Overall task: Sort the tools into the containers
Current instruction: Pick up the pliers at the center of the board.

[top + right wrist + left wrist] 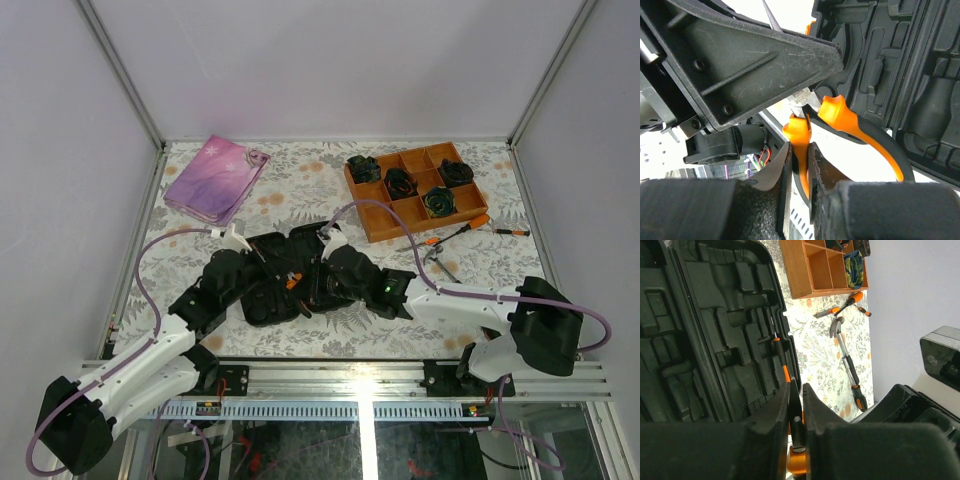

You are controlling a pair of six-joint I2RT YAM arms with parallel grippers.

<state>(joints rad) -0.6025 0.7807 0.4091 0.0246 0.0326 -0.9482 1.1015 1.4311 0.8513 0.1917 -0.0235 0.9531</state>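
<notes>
Left jaws pinching nearly shut on pliers (840,112) nose; right jaws clamping one orange handle; both hovering over open case (715,340) lying near-centre on tabletop (300,170).

White links (150,362), black joints (545,335), lilac cables (143,280), perhaps a green light (388,290).

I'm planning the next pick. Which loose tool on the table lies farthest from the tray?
The hammer, lying well clear of it; the two short screwdrivers lie right beside the tray.
</notes>
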